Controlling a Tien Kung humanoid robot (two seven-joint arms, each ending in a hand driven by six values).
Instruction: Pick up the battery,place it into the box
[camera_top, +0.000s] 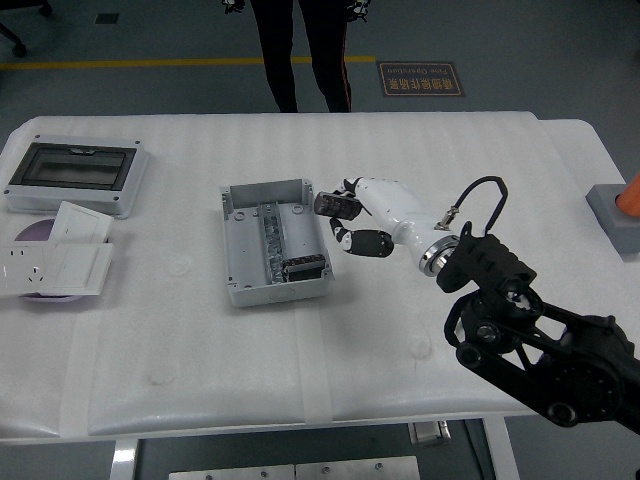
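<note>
Right hand (345, 222): reaching in from the right over the surface, its fingers curling around a small dark block that I am taking to be the battery (331, 204), pinching it between the upper fingers and the thumb below
Battery: sitting in that grip, hanging just beside the right wall of the box, not yet inside it and not touching the surface as far as I can tell
Box (274, 241): lying open near the middle of the white surface (400, 340), grey, with a rail and a dark part already showing inside its near end
Left hand: not appearing anywhere in the view
Done, by my reading: the pickup is looking finished, since the battery is riding in the fingers rather than lying on the surface
Left to do: carrying it the last bit leftward over the box wall, lowering it in, and letting go
Person: standing at the far side, only the legs (300, 55) showing, hands mostly out of view
Elsewhere: a lidded enclosure (76, 176) and white socket plates (55, 258) are lying at the far left, well apart from the work
</note>
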